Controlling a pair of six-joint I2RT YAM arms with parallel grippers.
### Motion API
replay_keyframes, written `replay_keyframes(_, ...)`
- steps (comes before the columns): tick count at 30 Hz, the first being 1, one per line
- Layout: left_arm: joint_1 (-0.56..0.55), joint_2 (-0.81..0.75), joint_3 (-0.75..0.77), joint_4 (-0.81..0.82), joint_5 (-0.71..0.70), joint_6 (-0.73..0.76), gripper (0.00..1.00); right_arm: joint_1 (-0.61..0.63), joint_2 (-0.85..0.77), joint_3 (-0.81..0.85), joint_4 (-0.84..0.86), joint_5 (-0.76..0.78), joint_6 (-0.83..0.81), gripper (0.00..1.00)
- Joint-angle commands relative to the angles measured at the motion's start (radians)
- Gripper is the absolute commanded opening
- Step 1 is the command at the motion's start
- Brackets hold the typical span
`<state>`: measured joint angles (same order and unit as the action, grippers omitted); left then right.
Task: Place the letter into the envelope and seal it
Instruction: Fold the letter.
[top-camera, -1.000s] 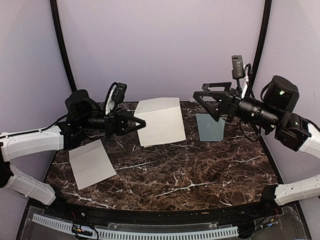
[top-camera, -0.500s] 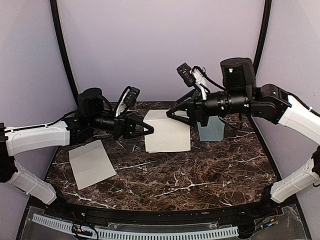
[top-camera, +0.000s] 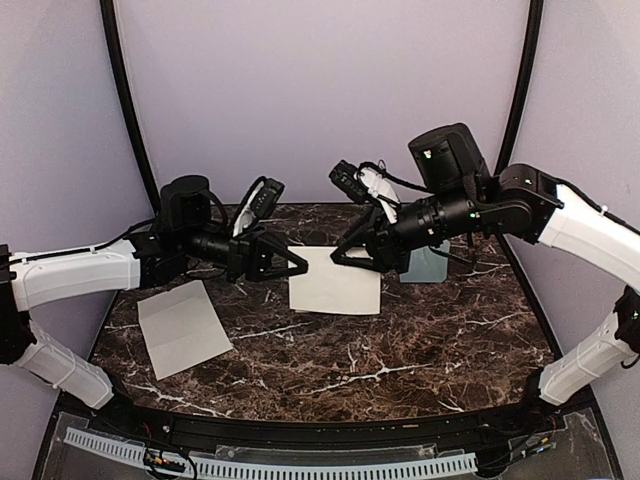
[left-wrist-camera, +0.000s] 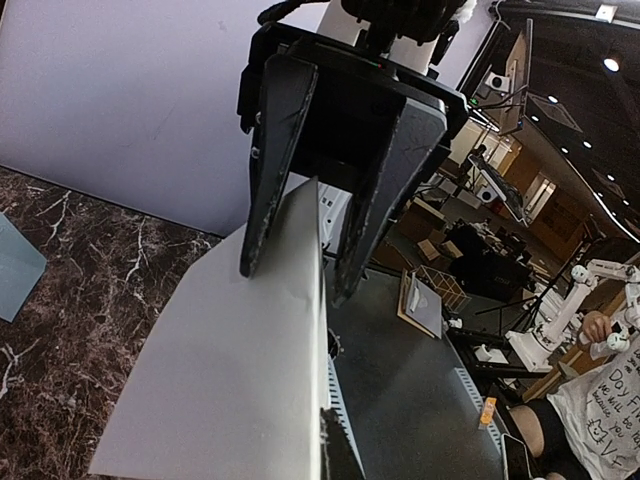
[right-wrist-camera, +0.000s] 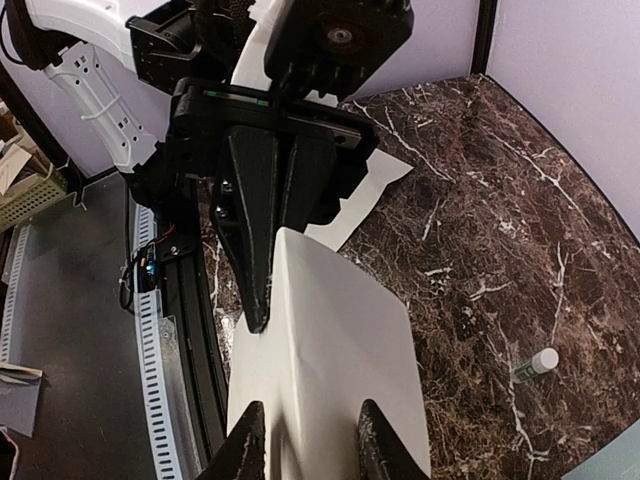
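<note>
Cream rectangular paper sheet (top-camera: 335, 292), the letter, sits mid-bench toward 12 o'clock, its 12 o'clock edge raised between the two arms. We cannot tell whether its 6 o'clock edge rests on the dark marbled bench (top-camera: 400, 350).

Left pincer (top-camera: 297, 266): clamped tight on the sheet's 10 o'clock corner.

Right pincer (top-camera: 340, 254): straddles the raised edge at 1 o'clock, one finger on each face, jaws narrowly apart and not pressed together.

Pale grey-teal paper envelope (top-camera: 428, 265): flat at 2 o'clock, partly behind the right arm.

Second pale paper sheet (top-camera: 185, 325): flat at 8 o'clock.

Small white glue stick (right-wrist-camera: 538, 363): lying on the bench, seen from the right wrist.
</note>
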<state>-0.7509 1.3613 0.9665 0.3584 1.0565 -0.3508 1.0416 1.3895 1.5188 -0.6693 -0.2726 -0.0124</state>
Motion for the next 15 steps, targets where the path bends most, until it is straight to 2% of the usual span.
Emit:
replay_keyframes(1, -0.006, -0.004, 0.038, -0.024, 0.03, 0.031, 0.0, 0.012, -0.01, 0.029, -0.012, -0.03, -0.014, 0.27)
replay_keyframes(5, -0.007, -0.005, 0.049, -0.05, 0.03, 0.049, 0.0, 0.012, -0.015, 0.026, -0.013, -0.048, -0.008, 0.19)
replay_keyframes(11, -0.011, -0.004, 0.05, -0.054, 0.02, 0.051, 0.02, 0.011, -0.037, -0.005, 0.021, -0.045, 0.01, 0.0)
replay_keyframes(12, -0.011, -0.005, 0.05, -0.059, 0.017, 0.053, 0.06, 0.012, -0.042, -0.011, 0.028, -0.043, 0.012, 0.0)
replay_keyframes(13, -0.011, -0.009, 0.053, -0.064, 0.003, 0.059, 0.17, 0.012, -0.048, -0.017, 0.037, -0.04, 0.012, 0.0)
replay_keyframes(14, -0.011, -0.015, 0.056, -0.085, -0.015, 0.076, 0.24, 0.012, -0.054, -0.025, 0.044, -0.033, 0.012, 0.0)
replay_keyframes(15, -0.011, -0.036, 0.057, -0.095, -0.063, 0.088, 0.37, 0.012, -0.06, -0.032, 0.051, -0.025, 0.012, 0.0)
